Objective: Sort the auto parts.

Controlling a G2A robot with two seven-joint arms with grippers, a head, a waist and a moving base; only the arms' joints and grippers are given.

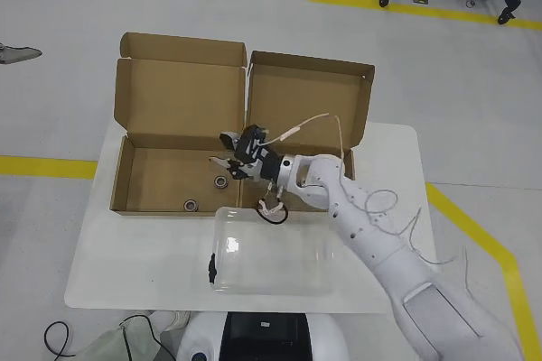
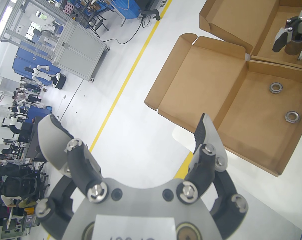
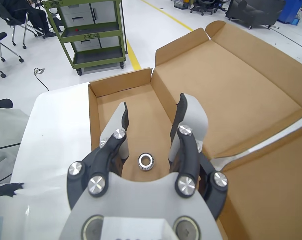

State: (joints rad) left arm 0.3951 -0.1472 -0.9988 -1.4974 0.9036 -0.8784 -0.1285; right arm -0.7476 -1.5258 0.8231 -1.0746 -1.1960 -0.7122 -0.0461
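Observation:
Two open cardboard boxes stand side by side on the white table (image 1: 135, 262). The left box (image 1: 154, 176) holds two metal bearings (image 1: 220, 180) (image 1: 191, 205), both lying flat (image 2: 275, 87) (image 2: 292, 116). My right gripper (image 3: 153, 103) hangs open over that box by the wall shared with the right box (image 1: 307, 99). One bearing (image 3: 146, 161) lies on the floor below its fingers, untouched. From the left wrist, that gripper (image 2: 289, 51) has a dark cylinder (image 2: 293, 47) by its fingers. My left gripper (image 2: 126, 123) is open and empty, off the table's left side over the floor (image 1: 16, 54).
A clear plastic container (image 1: 271, 253) sits at the table's front, just before the boxes. A dark cable loop hangs from my right arm by the right box's front wall. Both box lids stand open at the back. A yellow floor line (image 1: 36, 166) runs past the table.

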